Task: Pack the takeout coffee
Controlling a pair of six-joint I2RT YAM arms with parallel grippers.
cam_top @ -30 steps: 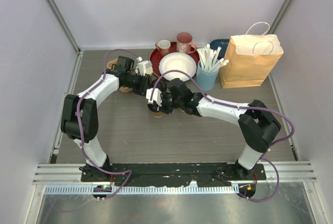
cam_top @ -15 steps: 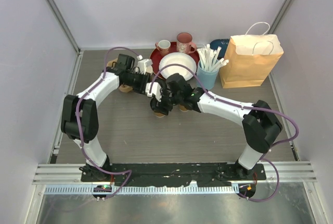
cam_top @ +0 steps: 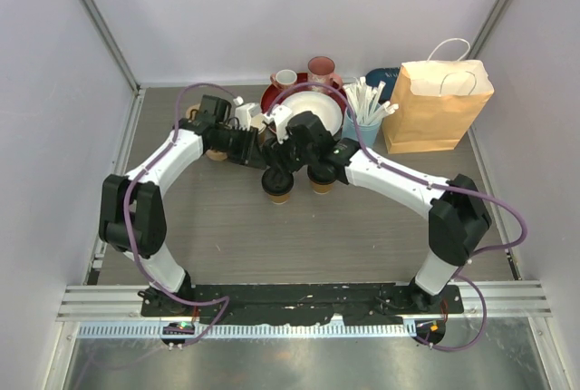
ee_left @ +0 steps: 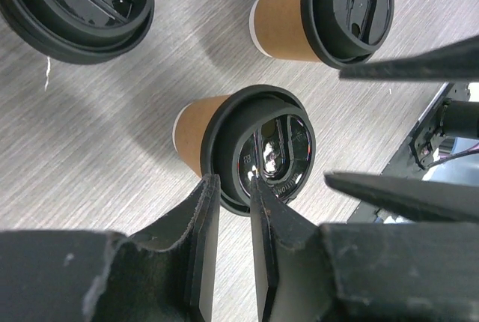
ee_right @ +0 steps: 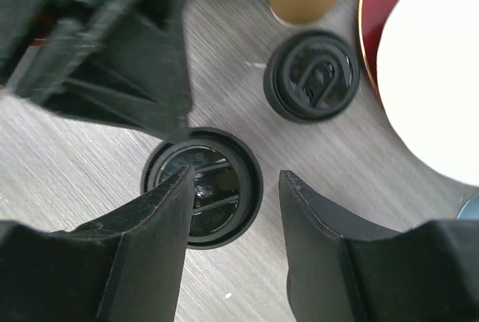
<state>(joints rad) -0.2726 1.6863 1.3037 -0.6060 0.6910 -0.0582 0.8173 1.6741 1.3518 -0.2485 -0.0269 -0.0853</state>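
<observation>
We see a tan paper cup with a glossy round black plastic lid [cam_top: 278, 187] and a second tan, black-lidded paper cup [cam_top: 319, 180]. The grey wood-grain table [cam_top: 236, 236] is streaked pale and dark. The round plate [cam_top: 269, 97] is dark red, the round bowl [cam_top: 322, 109] plain white. One ceramic mug [cam_top: 320, 67] is pink, the other ceramic mug [cam_top: 285, 77] white. White straws [cam_top: 367, 95] contrast with their light-blue cup [cam_top: 362, 134]. The brown paper bag [cam_top: 435, 104] has white handles. Both arms are white and black, with purple cables [cam_top: 136, 218].
</observation>
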